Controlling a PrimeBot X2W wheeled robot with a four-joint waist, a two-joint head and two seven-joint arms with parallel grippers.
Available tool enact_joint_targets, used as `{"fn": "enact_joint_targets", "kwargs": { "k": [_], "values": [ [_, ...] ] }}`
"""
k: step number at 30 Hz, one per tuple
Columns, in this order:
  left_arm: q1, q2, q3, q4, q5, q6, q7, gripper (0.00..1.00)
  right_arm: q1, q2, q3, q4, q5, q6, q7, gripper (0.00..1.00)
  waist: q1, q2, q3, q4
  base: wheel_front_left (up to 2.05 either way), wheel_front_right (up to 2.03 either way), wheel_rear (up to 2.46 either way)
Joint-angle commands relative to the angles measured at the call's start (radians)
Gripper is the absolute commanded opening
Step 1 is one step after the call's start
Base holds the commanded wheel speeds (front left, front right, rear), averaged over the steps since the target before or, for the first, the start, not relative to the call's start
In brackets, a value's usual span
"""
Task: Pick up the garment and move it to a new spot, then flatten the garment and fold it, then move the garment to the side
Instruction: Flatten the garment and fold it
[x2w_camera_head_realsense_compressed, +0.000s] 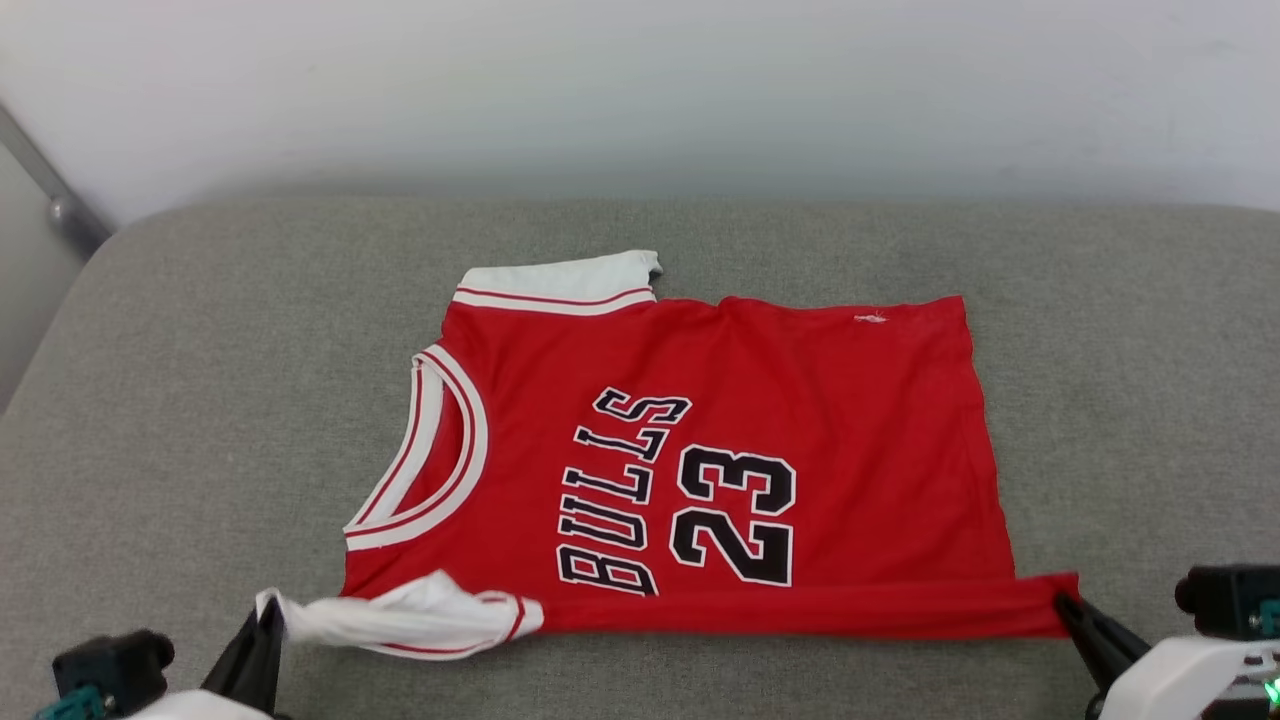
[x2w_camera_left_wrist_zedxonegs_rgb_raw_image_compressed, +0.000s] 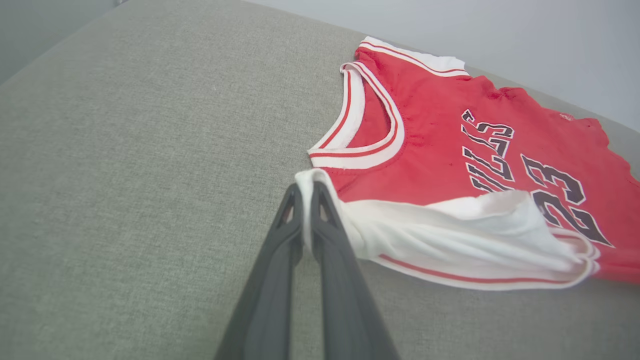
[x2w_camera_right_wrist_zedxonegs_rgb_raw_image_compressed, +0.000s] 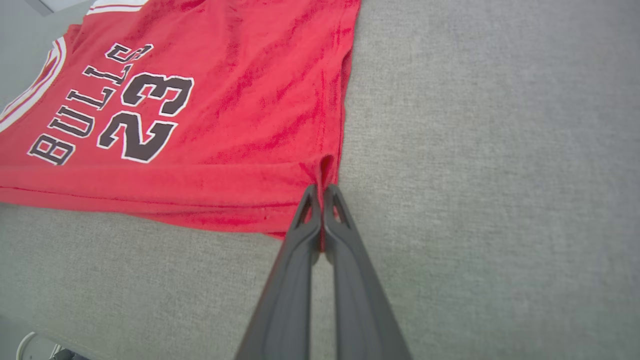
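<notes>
Head view, both end effectors clamping garment (x2w_camera_head_realsense_compressed: 720, 450) near edge

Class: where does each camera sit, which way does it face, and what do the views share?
Head view: on the head, facing forward-down at the garment on a grey cushion; left fingers, right fingers at bottom corners.
Left wrist view: along left fingers pinching the white sleeve.
Right wrist view: along right fingers pinching the red hem corner.
Shared: all show the 23 print.
</notes>
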Motion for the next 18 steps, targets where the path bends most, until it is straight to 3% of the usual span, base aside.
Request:
{"fn": "enact_joint_targets", "kwargs": {
  "k": [1, 7, 18],
  "values": [
    [-0.053, 0.006, -0.002, -0.009, 0.01, -0.007, 0.001, 0.0, -0.045, 0.001, -0.001, -0.004, -0.01, -0.002, 0.001, 0.0, 0.0003, 0.0, 0.029, 0.001, 0.0, 0.0, 0.0],
    [-0.22, -0.024, -0.022, 0.058, 0.012, -0.052, -0.023, 0.0, -0.192, -0.004, 0.042, 0.078, -0.042, -0.001, -0.02, 0.0, 0.0003, 0.0, 0.093, 0.004, 0.0, 0.0, 0.0],
    [-0.46, -0.094, -0.052, 0.306, -0.013, -0.159, -0.085, 0.0, -0.346, -0.021, 0.075, 0.269, -0.062, -0.001, -0.091, 0.0, 0.0003, 0.0, 0.189, 0.014, 0.0, 0.0, 0.0]
  ]
}}
